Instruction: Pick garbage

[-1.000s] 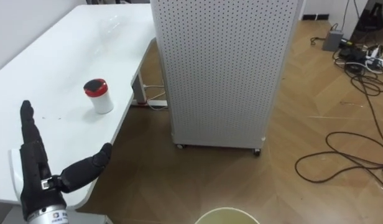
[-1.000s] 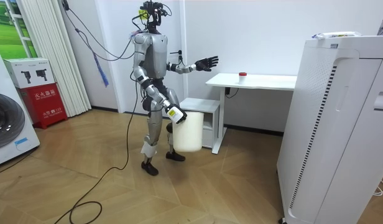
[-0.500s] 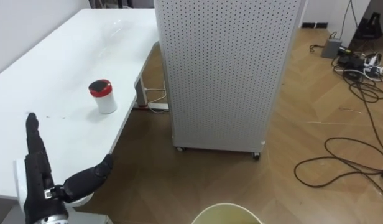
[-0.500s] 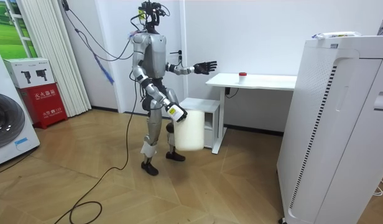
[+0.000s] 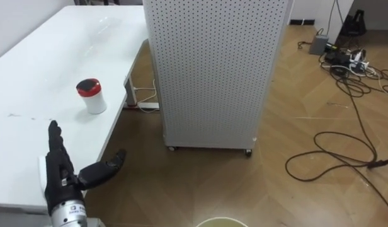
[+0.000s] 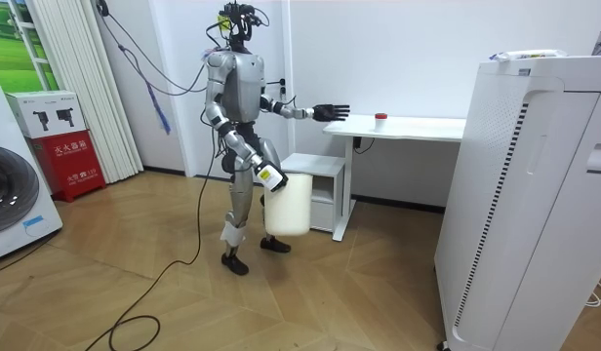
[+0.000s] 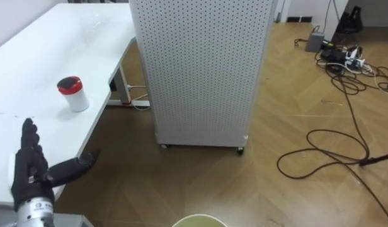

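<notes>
Left hand [image 5: 65, 180] spread flat over desk [image 5: 30, 75] edge, red-lidded cup [image 5: 91, 96] upright on desk beyond it, perforated cabinet [image 5: 213, 69] beside desk, cables [image 5: 332, 151] on floor, right hand [image 6: 269, 177] at bin [image 6: 286, 205], grip cannot be told.

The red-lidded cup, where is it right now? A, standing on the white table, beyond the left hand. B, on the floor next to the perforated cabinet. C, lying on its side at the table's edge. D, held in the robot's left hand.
A: the red-lidded cup stands upright on the white table, apart from the open left hand that reaches toward it.
</notes>
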You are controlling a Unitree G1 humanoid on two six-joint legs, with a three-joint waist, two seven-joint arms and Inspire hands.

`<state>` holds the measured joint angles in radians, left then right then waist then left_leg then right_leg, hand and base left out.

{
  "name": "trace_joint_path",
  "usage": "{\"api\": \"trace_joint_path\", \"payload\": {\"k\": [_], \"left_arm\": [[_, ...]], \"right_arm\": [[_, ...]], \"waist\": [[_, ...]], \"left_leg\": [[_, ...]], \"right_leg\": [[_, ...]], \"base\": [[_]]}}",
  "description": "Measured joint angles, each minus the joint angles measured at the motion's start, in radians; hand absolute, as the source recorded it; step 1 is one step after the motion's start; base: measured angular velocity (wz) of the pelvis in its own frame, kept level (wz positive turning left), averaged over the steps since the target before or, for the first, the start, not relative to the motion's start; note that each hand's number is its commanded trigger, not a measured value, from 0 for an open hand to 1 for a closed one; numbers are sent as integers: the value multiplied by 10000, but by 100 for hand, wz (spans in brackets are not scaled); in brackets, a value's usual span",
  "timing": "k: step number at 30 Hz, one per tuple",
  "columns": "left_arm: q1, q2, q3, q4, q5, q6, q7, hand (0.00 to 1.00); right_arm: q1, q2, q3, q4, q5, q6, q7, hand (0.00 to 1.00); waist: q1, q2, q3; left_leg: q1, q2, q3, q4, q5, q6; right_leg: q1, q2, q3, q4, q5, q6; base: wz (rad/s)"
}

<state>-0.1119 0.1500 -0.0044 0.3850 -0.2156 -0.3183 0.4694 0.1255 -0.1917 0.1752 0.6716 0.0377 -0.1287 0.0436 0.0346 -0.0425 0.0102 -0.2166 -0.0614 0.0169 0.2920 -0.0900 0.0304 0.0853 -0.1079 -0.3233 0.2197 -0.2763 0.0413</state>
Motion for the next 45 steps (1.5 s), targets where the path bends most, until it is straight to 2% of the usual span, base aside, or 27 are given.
{"api": "trace_joint_path", "payload": {"k": [2, 5, 8, 12, 16, 23, 25, 29, 33, 38, 41, 45], "left_arm": [[-483, 35, 23, 549, -206, 0, 0, 0], [-748, 42, 22, 844, -290, 0, 12, 0], [-1147, 91, 26, 1415, -294, 0, 35, 0], [-1362, 229, 25, 1682, -570, 0, 68, 0], [-1582, 420, 37, 1945, -1117, 61, 70, 0], [-2181, 831, 240, 2155, -1449, 421, -140, 0], [-2396, 1069, 429, 2310, -1459, 517, -144, 0], [-2461, 1464, 431, 2450, -1439, 682, -4, 0], [-2631, 1509, 429, 2634, -1441, 812, 147, 0], [-3434, 1535, 427, 3192, -1483, 903, 419, 0], [-3988, 1626, 425, 3811, -2072, 940, 465, 0], [-4380, 2089, 428, 4647, -2707, 950, 458, 0]], "right_arm": [[6, 8, 57, 1, -39, 0, 12, 100], [9, 7, 98, 0, -38, 0, 10, 100], [9, 2, 98, 1, -40, 0, 19, 100], [-6, 2, 99, 1, -82, 0, 20, 100], [-6, 27, 197, 76, -92, 84, 12, 100], [53, 21, 314, 180, -787, 386, -23, 100], [101, -37, 304, 180, -825, 455, -99, 100], [125, -128, 297, 179, -804, 663, -119, 100], [128, -124, 316, 179, -738, 717, -176, 100], [105, -135, 382, 104, -331, 758, -403, 100], [59, -128, 386, 138, -331, 787, -499, 100], [1, -74, 391, 235, -336, 788, -569, 100]], "waist": [[0, 7, 4], [-23, 15, 12], [-43, 95, 75], [-56, 162, 108], [-281, 188, 125], [-331, 315, 112], [-331, 386, 95], [-339, 588, 62], [-346, 665, 61], [-336, 685, 45], [-356, 687, 45], [-532, 684, 46]], "left_leg": [[-9, 4, 39, 1, -1, 1], [-8, 4, 72, -1, -3, 4], [-14, 25, 95, -2, -7, 8], [-80, 98, 147, -1, -8, 6], [-116, 117, 174, 19, -9, 3], [-166, 151, 343, -3, -11, 8], [-164, 152, 356, -3, -14, 11], [-163, 151, 350, -7, -12, 12], [-187, 154, 332, 5, -10, 13], [-538, 183, 345, 126, -1, 30], [-573, 175, 381, 102, -3, 38], [-660, 231, 514, 103, -1, 42]], "right_leg": [[-19, 7, 161, -2, 4, -1], [-37, 4, 220, -4, 4, -1], [-54, 8, 227, 8, 4, -1], [-191, 35, 333, 48, 24, -28], [-210, 53, 337, 28, 29, -33], [-338, 42, 494, 18, 76, -25], [-343, 42, 535, 18, 81, -21], [-342, 47, 534, 21, 82, -20], [-358, 51, 510, 43, 82, -20], [-725, 58, 606, 178, 82, -20], [-830, 52, 793, 189, 90, -6], [-1021, 63, 1027, 242, 91, -8]], "base": [[0], [-2], [0], [-9], [-1], [-6], [0], [0], [0], [-1], [-8], [-13]]}}
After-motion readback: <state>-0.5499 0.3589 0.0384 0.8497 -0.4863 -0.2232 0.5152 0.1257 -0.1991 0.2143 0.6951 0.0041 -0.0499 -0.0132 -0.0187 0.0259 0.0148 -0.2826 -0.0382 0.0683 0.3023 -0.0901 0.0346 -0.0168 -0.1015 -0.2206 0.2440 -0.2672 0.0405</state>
